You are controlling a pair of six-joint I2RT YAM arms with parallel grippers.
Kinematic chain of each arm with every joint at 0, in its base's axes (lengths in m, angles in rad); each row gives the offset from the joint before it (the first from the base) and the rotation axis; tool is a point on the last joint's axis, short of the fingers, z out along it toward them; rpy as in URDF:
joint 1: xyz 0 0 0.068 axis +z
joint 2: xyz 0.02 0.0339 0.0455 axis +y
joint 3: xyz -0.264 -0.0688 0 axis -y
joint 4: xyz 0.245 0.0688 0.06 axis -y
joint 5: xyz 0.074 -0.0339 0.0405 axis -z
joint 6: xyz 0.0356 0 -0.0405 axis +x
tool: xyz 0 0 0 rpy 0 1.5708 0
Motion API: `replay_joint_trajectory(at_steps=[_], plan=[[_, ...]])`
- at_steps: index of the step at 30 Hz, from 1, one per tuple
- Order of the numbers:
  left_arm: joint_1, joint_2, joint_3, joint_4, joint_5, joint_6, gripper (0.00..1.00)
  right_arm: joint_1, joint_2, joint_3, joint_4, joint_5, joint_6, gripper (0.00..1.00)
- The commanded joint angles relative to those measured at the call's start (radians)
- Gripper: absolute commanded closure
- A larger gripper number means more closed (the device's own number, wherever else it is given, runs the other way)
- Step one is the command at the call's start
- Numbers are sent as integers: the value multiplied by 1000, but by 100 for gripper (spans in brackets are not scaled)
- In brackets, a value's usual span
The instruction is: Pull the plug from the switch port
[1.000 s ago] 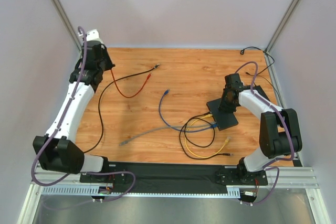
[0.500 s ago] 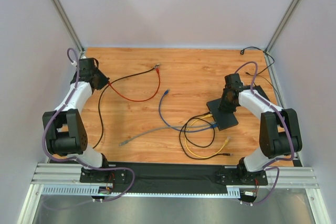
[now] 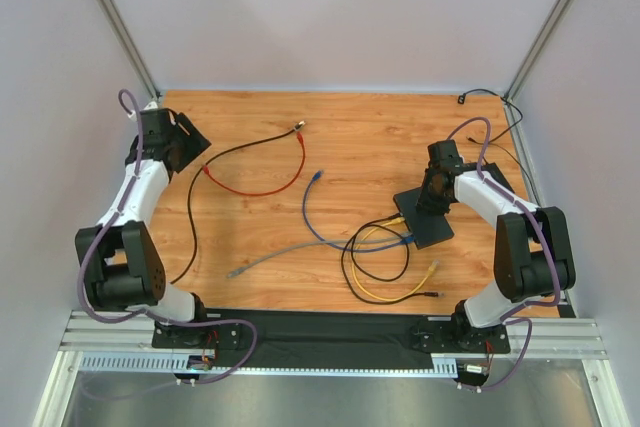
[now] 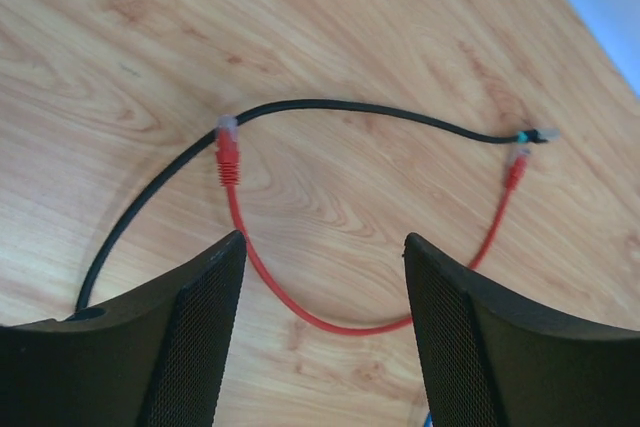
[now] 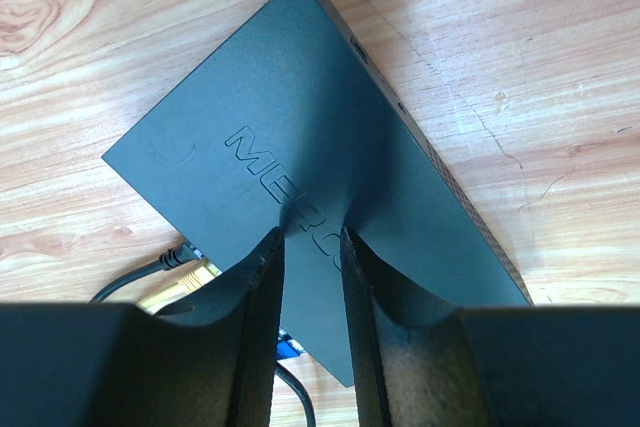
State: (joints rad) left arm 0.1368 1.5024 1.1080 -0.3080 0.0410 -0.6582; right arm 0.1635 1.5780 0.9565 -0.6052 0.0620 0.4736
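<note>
The flat black switch box [image 3: 425,215] lies right of centre on the wooden table. My right gripper [image 3: 432,197] stands on its top [image 5: 300,127], fingertips pressing down. Its jaws [image 5: 312,237] are a narrow gap apart with nothing between them. A yellow plug [image 5: 195,274], a black plug [image 5: 175,257] and a blue plug [image 5: 290,347] sit along the box's port edge; the switch port sockets themselves are hidden. At the far left my left gripper [image 3: 178,139] hangs open [image 4: 322,237] over a loose red cable [image 4: 300,312], whose plug [image 4: 228,152] lies free on the wood.
A thin black cable [image 3: 240,150] crosses the red cable [image 3: 255,190]. A blue cable end [image 3: 316,177], a grey cable [image 3: 265,259] and a yellow loop [image 3: 390,292] lie mid-table. A black cord [image 3: 485,95] runs at the back right corner. Walls close three sides.
My left arm came down, lowering the red cable. Its jaws have opened and let the cable go. The right arm and the box have not moved.
</note>
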Motion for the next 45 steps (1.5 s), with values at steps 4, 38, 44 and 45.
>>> replay_joint_trajectory(at_steps=[4, 38, 44, 45], plan=[[-133, -125, 13, 79, 209, 78, 33, 7, 56, -30, -27, 25, -13, 69], [-873, 743, 461, 411, 680, -20, 48, 7, 65, -42, -5, -4, -24, 69], [-882, 788, 463, 448, 663, -70, 51, 7, 57, -47, -7, -1, -26, 69], [-885, 789, 463, 440, 657, -73, 52, 7, 57, -50, -5, -1, -24, 69]])
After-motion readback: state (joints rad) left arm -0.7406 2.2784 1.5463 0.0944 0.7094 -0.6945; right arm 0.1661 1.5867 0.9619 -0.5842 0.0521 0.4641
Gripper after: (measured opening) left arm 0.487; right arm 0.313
